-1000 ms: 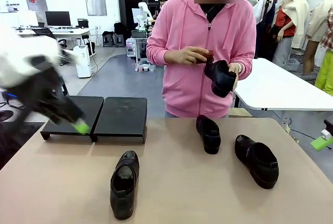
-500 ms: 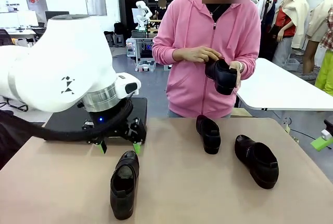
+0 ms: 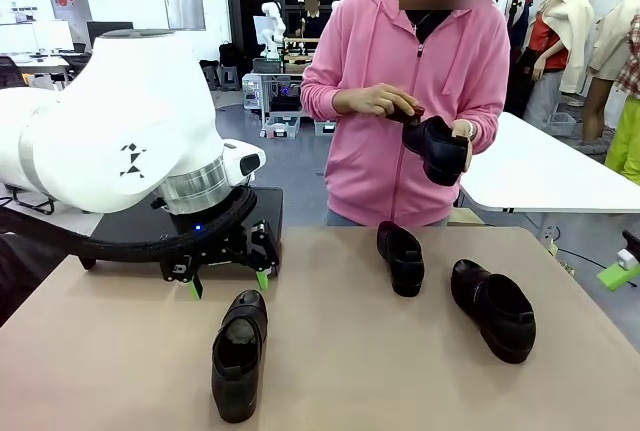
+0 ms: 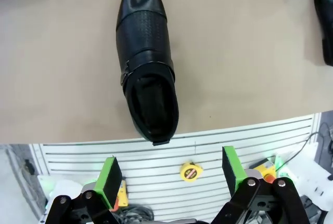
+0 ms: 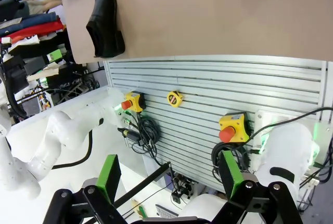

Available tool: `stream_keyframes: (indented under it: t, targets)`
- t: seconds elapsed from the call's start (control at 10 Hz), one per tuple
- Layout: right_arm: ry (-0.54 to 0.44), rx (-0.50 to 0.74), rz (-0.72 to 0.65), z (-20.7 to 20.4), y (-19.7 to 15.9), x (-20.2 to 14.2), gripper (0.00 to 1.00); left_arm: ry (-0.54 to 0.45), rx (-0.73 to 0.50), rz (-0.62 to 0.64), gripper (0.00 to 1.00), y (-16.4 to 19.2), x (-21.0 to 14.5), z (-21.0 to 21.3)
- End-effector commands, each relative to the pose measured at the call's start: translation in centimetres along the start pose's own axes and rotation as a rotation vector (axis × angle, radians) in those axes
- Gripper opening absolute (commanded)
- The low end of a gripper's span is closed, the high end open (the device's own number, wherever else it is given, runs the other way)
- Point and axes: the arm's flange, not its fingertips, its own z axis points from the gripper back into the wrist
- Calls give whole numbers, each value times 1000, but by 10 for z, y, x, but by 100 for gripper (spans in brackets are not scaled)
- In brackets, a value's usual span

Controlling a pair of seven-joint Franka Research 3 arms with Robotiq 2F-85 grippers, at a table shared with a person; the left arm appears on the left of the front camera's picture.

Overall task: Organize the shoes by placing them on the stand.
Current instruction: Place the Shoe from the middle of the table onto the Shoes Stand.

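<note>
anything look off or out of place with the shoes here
The nearest shoe lies with its heel just over the table's near edge. The middle shoe and the rightmost shoe sit apart at different angles, and the person holds the fourth shoe. None is on the stand.

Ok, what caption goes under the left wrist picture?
Open left end effector looks down at a black loafer lying at the table edge.

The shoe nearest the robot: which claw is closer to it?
Left. The left claw hangs open high above the table, toward the shoe's heel end. The right claw sits far away, by the table's right edge.
</note>
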Motion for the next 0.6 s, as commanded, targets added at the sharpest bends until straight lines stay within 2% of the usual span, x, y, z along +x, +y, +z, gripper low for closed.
stream_keyframes:
  t: [0.0,0.2,0.3,0.5]
  targets:
    - [4,10,10,3,1,-2,100,15,17,48,100,-12,-4,-24]
    - [4,10,10,3,1,-2,100,48,54,122,100,-31,-14,-66]
    - [4,10,10,3,1,-2,100,24,76,158,100,-36,-14,-84]
    - [4,10,10,3,1,-2,100,81,98,148,100,-40,-7,-120]
